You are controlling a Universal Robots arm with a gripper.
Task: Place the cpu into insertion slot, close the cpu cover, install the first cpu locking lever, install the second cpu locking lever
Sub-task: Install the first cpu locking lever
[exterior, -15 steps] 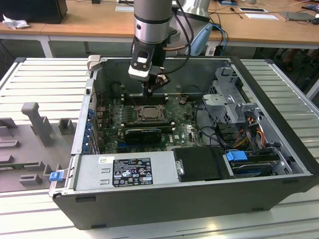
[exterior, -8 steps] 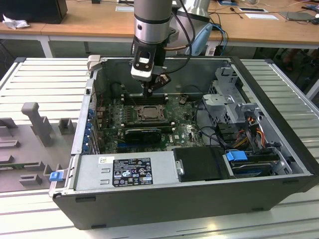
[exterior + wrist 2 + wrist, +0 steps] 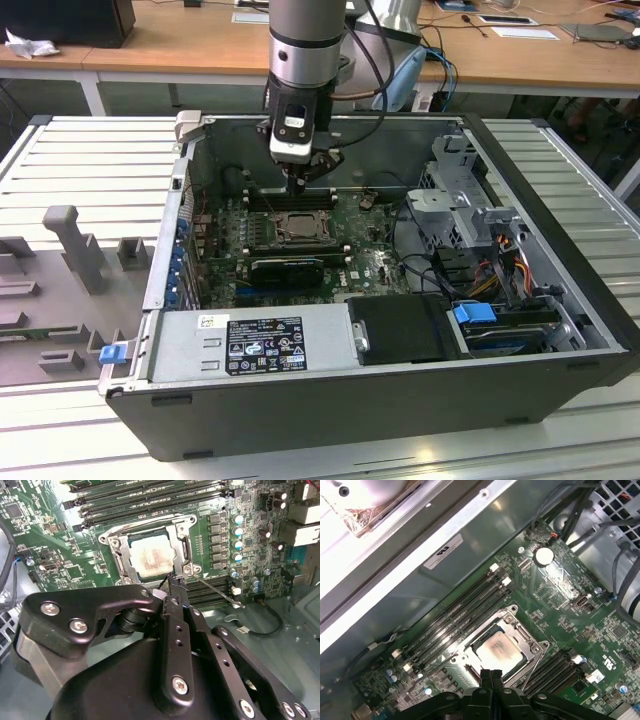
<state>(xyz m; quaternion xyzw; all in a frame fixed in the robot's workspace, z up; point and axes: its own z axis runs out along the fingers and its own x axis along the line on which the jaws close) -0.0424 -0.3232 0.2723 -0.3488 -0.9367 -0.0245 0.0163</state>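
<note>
Second wrist view: tool (image 3: 172,584) pressed together, empty, at a corner of the cpu cover (image 3: 120,555).
Cover lies shut over the cpu (image 3: 150,555); the narrow closed tip probably suits pushing the thin lever (image 3: 215,589) beside it.

A long light-brown wooden desk (image 3: 180,45) runs across the back, white paper sheets (image 3: 525,32) lying on it. Nearer, a pale grey ribbed metal worktable (image 3: 90,160), evenly lit.

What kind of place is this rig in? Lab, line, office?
Most likely a robotics lab or test bench, not a production line: an open computer case sits on a slatted metal table, the arm reaches into it, and wooden desks with papers stand behind.
</note>
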